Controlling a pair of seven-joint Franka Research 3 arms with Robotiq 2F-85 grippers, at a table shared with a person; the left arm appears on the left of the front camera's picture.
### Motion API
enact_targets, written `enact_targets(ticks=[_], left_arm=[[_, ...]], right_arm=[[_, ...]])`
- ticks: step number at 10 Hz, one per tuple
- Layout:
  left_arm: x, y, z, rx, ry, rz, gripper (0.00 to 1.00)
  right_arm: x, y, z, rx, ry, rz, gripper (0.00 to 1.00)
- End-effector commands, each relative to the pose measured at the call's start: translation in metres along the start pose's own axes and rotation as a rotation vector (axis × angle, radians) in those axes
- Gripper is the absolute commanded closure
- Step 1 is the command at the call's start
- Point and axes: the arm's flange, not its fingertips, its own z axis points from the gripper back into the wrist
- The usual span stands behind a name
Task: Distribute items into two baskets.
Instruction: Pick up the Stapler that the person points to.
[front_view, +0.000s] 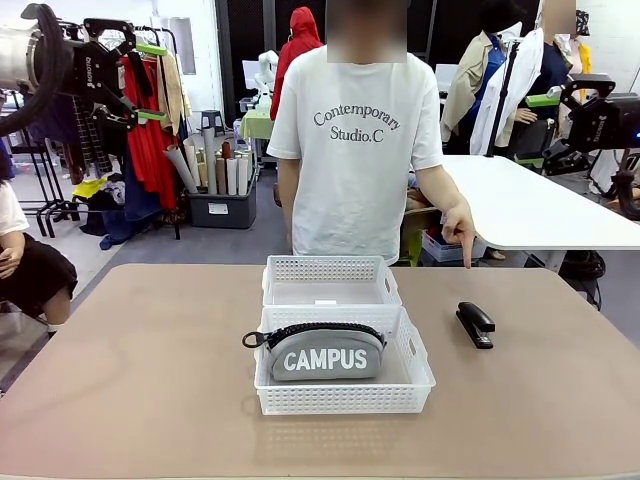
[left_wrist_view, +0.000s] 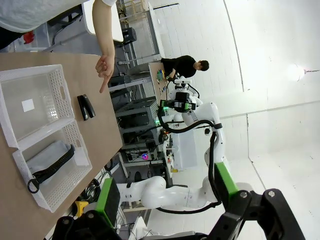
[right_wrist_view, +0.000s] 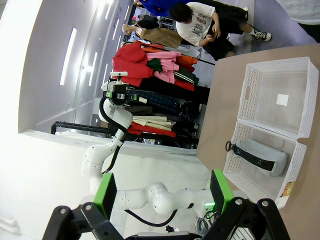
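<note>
We judge the black desk stapler (front_view: 475, 324) dense, rigid and smooth, best pinched across its narrow body; it lies on the brown table (front_view: 130, 380), right of the near white lattice plastic basket (front_view: 345, 400), which holds the soft grey fabric CAMPUS pouch (front_view: 325, 352). The left gripper (front_view: 150, 82) and right gripper (front_view: 541, 130) hang wide open, empty. The left wrist view gives the stapler's full length, foreshortened in the front view.

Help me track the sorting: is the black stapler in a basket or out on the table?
Out. The stapler lies on the table, right of the near basket and far basket, touching neither.
</note>
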Motion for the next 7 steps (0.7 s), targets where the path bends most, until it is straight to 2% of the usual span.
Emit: enact_targets(ticks=[1,7], left_arm=[[-0.0009,-0.0015,0.0010,0.002,-0.002,-0.002,0.00],[-0.0009,-0.0015,0.0010,0.002,-0.002,-0.002,0.00]], right_arm=[[-0.0011,0.0016,-0.0007,-0.002,0.003,0.002,0.00],[-0.0011,0.0016,-0.0007,-0.002,0.003,0.002,0.00]])
